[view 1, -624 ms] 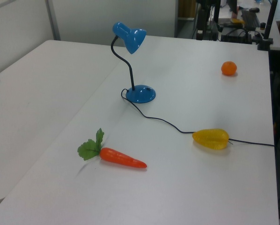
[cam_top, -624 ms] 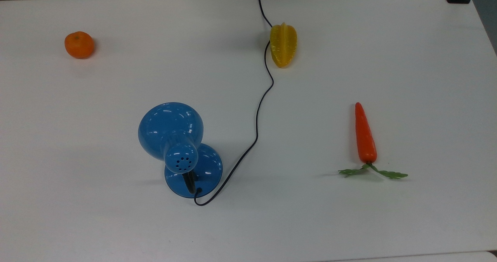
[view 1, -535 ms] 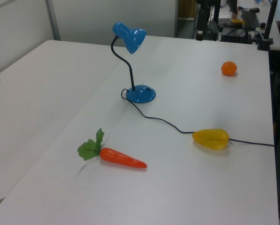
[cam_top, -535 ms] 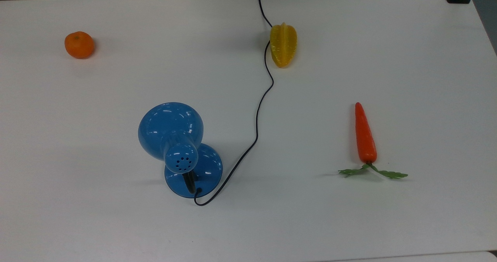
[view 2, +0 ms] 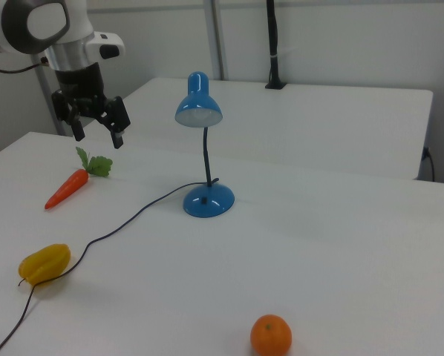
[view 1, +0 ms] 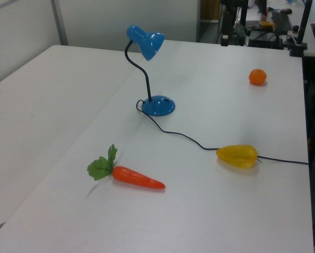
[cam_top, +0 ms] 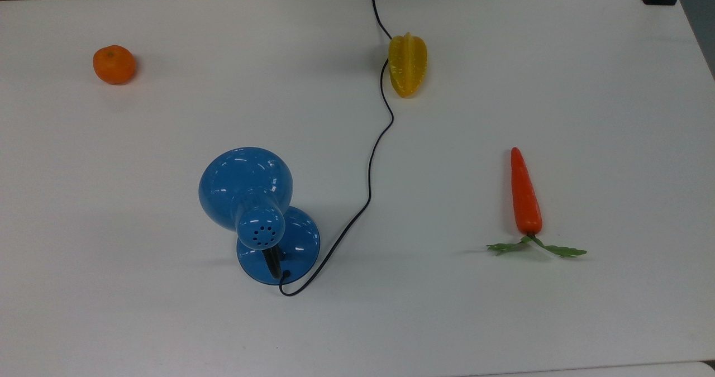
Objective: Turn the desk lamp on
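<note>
My pincer (view 2: 97, 128) hangs in the air at the right view's upper left, fingers spread and pointing down, pinching nothing. My wrist rises straight above it to a white joint. Below it on the white table (view 2: 341, 252) lies a carrot (view 2: 66, 188). The desk lamp (view 2: 203, 156) stands well apart, to the right view's right, upright on its round base, its shade tipped down. Its cord (view 2: 111, 230) trails past a yellow starfruit (view 2: 44, 264). An orange (view 2: 271, 335) sits nearest the camera.
</note>
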`<state>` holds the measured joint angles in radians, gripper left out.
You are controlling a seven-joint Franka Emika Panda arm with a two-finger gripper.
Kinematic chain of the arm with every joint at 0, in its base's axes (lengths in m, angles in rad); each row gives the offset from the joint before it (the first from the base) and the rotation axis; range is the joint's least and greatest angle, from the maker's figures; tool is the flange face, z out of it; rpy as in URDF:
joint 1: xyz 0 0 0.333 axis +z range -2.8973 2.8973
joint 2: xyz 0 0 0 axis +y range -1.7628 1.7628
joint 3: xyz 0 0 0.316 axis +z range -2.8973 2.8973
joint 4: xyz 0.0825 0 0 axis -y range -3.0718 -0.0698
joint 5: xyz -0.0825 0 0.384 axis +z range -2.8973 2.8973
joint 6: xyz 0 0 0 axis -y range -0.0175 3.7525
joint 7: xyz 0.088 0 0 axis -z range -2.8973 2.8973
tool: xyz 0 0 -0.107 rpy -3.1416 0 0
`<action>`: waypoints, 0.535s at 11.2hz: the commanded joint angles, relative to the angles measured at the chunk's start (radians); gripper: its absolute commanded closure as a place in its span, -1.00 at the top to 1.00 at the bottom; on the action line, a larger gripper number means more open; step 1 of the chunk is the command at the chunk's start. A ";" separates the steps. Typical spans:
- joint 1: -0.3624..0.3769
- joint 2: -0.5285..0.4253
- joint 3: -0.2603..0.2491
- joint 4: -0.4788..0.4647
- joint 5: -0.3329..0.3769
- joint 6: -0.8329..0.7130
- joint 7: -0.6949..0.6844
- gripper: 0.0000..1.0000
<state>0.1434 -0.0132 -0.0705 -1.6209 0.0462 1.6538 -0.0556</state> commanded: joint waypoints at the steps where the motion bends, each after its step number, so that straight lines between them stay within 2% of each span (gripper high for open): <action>1: -0.005 -0.016 0.008 -0.017 -0.014 -0.002 -0.020 1.00; 6: -0.005 -0.014 0.008 -0.017 -0.016 0.014 -0.020 1.00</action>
<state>0.1434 -0.0132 -0.0705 -1.6219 0.0457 1.6539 -0.0561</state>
